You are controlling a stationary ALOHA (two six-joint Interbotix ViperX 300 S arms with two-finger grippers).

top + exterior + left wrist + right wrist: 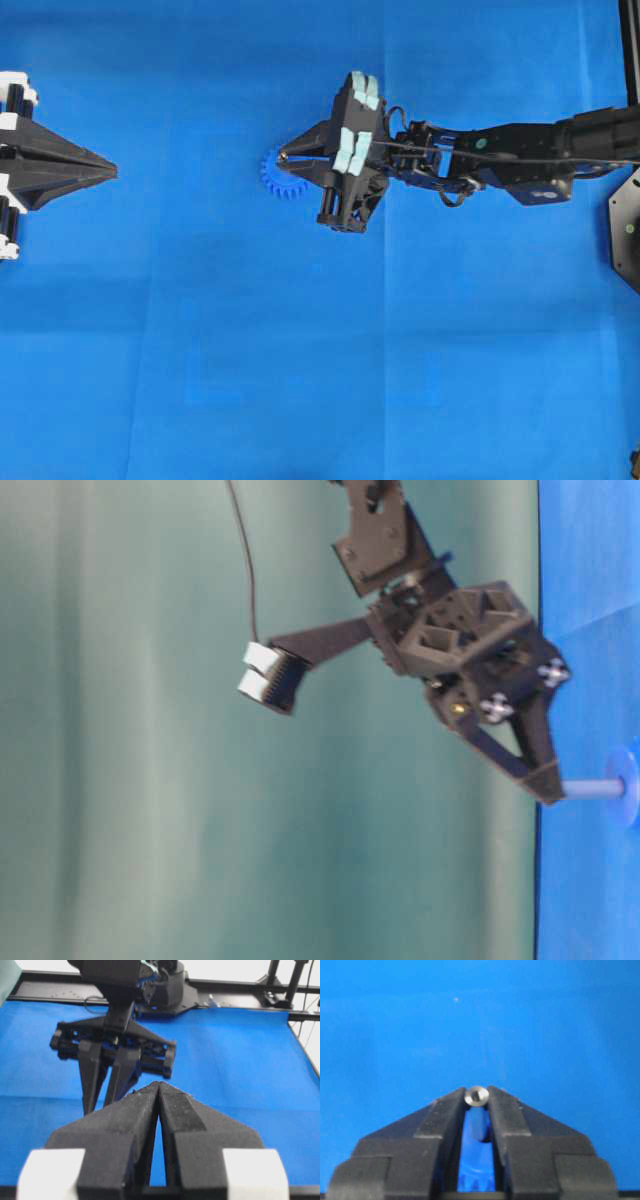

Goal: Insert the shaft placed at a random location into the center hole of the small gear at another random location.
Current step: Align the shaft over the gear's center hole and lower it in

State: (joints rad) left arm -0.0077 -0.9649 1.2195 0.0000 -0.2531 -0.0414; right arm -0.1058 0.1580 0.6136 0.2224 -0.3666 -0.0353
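Note:
My right gripper (284, 156) is shut on the shaft (476, 1096), a silver pin held upright between the fingertips. The small gear (279, 180), blue and toothed, lies on the mat directly under those tips. In the table-level view the shaft (596, 789) runs from the gripper tip (552, 792) to the small gear (630, 785), its lower end meeting the gear's middle. The center hole is hidden by the shaft's lower end. Gear teeth (476, 1181) show between the right fingers. My left gripper (112, 172) rests shut and empty at the left, far from the gear.
A blue mat (320, 380) covers the table. A black base (628, 225) sits at the right edge of the overhead view. Black frame rails (240, 985) run along the mat's far side in the left wrist view.

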